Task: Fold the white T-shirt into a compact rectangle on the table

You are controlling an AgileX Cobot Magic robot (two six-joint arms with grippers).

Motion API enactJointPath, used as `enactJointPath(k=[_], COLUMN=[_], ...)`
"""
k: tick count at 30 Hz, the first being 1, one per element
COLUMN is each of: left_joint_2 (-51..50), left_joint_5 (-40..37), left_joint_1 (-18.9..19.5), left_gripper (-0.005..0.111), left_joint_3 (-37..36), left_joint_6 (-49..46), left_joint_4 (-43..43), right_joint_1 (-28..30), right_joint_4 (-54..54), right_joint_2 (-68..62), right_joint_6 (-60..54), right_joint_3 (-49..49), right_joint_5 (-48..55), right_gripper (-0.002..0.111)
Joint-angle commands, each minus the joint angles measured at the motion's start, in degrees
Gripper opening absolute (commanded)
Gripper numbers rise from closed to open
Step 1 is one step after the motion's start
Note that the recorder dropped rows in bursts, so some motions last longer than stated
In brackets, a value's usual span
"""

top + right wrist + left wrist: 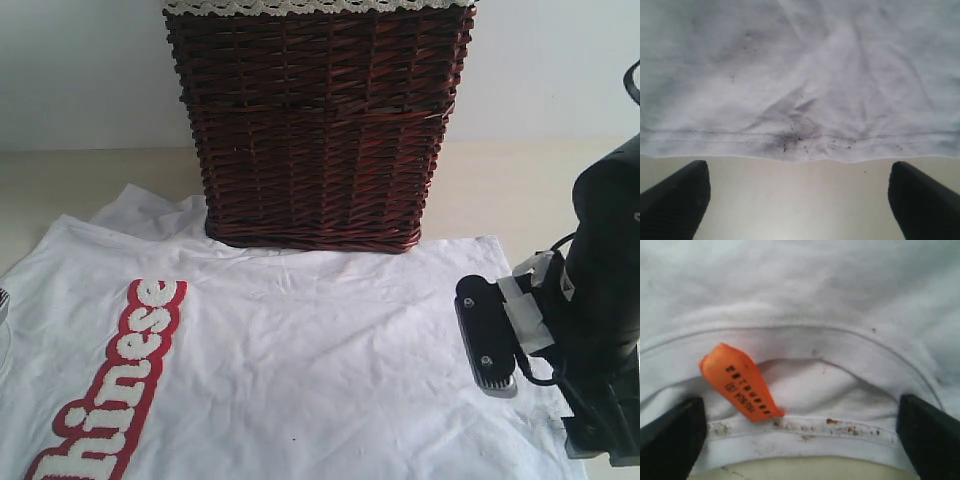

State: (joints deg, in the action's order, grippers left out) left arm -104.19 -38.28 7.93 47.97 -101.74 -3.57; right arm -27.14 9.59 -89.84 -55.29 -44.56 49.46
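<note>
The white cotton T-shirt (300,350) lies flat on the pale beige table (100,175) before the dark brown wicker basket (320,130); left gripper (800,436) straddles its collar (805,337); right gripper (800,200) faces its hem (740,141); both jaws apart, likely to pinch.

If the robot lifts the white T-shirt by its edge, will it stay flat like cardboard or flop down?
Probably flop: the T-shirt lies limp with soft wrinkles, so it looks like thin cloth. Pushed, it would likely bunch up rather than slide whole, since its hem lies flat on the table.
</note>
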Motion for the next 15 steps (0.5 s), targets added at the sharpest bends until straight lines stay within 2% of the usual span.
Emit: enactJointPath(k=[1,5,12,15], left_joint_2=[-0.5,-0.5,-0.5,-0.5], left_joint_5=[0.5,0.5,0.5,0.5], left_joint_1=[0.1,0.1,0.1,0.1], left_gripper=[0.105,0.105,0.105,0.105], left_joint_3=[-0.5,-0.5,-0.5,-0.5], left_joint_6=[-0.2,-0.2,-0.2,-0.2], left_joint_4=[-0.3,-0.3,-0.3,-0.3], right_joint_1=[0.3,1.9,4.0,4.0], right_joint_4=[-0.5,0.4,0.2,-4.0], right_joint_2=[-2.7,-3.9,-4.3,-4.3], right_joint_6=[0.7,1.2,-1.8,-6.9], right_joint_3=[0.2,0.2,0.2,0.2], right_joint_5=[0.3,-1.8,-5.0,-9.0], right_gripper=[0.099,0.105,0.105,0.105])
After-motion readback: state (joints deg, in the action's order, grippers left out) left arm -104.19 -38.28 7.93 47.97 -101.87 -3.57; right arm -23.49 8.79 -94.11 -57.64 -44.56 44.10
